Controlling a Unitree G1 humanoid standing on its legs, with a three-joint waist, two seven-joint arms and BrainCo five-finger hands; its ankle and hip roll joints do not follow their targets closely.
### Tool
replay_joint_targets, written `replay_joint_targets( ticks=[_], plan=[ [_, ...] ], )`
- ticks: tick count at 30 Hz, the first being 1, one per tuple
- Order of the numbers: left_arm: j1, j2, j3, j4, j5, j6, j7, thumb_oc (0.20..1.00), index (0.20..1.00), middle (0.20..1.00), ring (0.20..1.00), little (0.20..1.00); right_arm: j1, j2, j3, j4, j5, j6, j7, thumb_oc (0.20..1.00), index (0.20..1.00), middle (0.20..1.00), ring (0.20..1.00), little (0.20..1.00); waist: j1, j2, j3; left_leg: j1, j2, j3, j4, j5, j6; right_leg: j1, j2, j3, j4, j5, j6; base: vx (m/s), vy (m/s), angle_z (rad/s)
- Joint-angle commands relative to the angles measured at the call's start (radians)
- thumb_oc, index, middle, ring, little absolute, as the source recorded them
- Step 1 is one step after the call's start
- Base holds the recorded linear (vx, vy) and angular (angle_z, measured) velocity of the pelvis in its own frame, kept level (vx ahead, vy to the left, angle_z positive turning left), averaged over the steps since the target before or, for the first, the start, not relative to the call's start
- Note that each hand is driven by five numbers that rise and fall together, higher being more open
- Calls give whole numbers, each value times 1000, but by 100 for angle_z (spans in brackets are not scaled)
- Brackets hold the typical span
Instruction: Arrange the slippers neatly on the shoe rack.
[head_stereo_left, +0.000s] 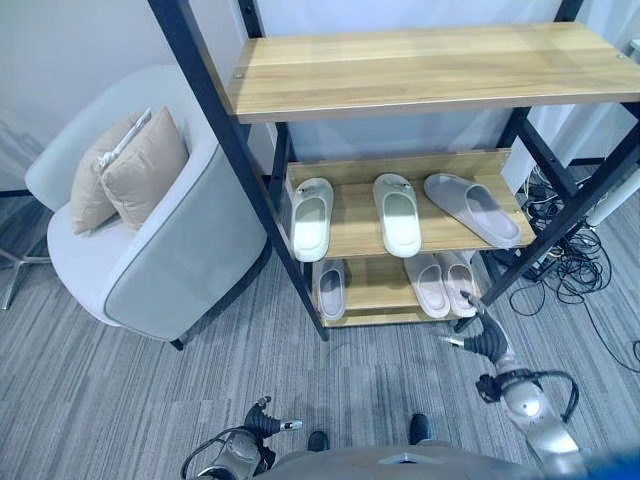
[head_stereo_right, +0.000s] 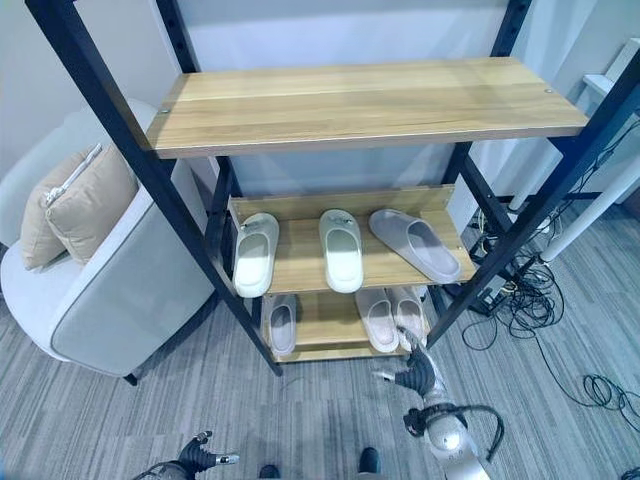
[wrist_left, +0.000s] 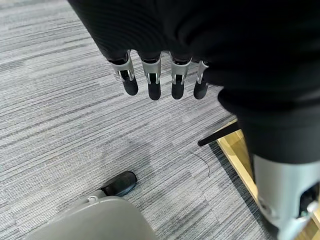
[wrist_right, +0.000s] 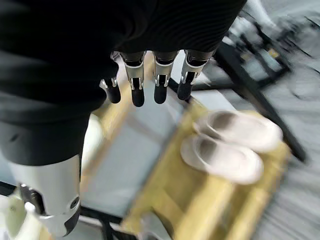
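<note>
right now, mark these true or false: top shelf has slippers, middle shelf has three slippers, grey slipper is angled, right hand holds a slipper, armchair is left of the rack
1. The top shelf has slippers. False: it is bare.
2. The middle shelf has three slippers. True.
3. The grey slipper lies at an angle to the two white slippers. True.
4. The right hand holds a slipper. False: it is open and holds nothing, near the bottom shelf.
5. The armchair is left of the rack. True.

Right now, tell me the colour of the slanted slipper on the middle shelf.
Grey slipper, clearest in the left eye view.
</note>
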Motion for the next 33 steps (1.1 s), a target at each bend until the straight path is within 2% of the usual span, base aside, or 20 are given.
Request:
replay_joint_targets(
  ticks=[1,8,15,25,33],
  plan=[
    [-54,-43,-53,67,45,-20,13,1000,1000,1000,1000,1000,-94,-47,-41,-48,-48,-46,-71,1000,1000,1000,1000,1000,38,-26,28,-26,-14,15,12,-38,8,46,-46,-5,12,-11,63,0,0,0],
    [-66,-45,-96,59,38,-24,7,1000,1000,1000,1000,1000,-296,-59,-100,26,13,-33,-156,1000,1000,1000,1000,1000,79,-17,51,-93,-21,-15,12,-19,6,4,-47,-23,12,-8,61,-4,12,14],
    [-90,-46,-125,58,-26,-32,16,1000,1000,1000,1000,1000,-489,-65,-113,197,172,-30,-203,1000,1000,1000,1000,1000,129,-8,85,-199,-34,-48,12,21,-6,-72,-51,-52,12,8,59,-22,8,19],
    [-119,-69,-156,59,-38,-30,42,1000,1000,1000,1000,1000,-527,-23,-142,231,271,-48,-239,1000,1000,1000,1000,1000,161,6,95,-266,-52,-90,12,39,-14,-106,-68,-92,12,13,61,23,16,10],
    [-146,-79,-175,44,-35,-26,68,1000,1000,1000,1000,1000,-538,35,-129,168,272,-49,-264,1000,1000,1000,1000,1000,182,8,103,-284,-65,-124,12,41,-16,-99,-81,-131,12,9,67,5,28,15]
  ],
)
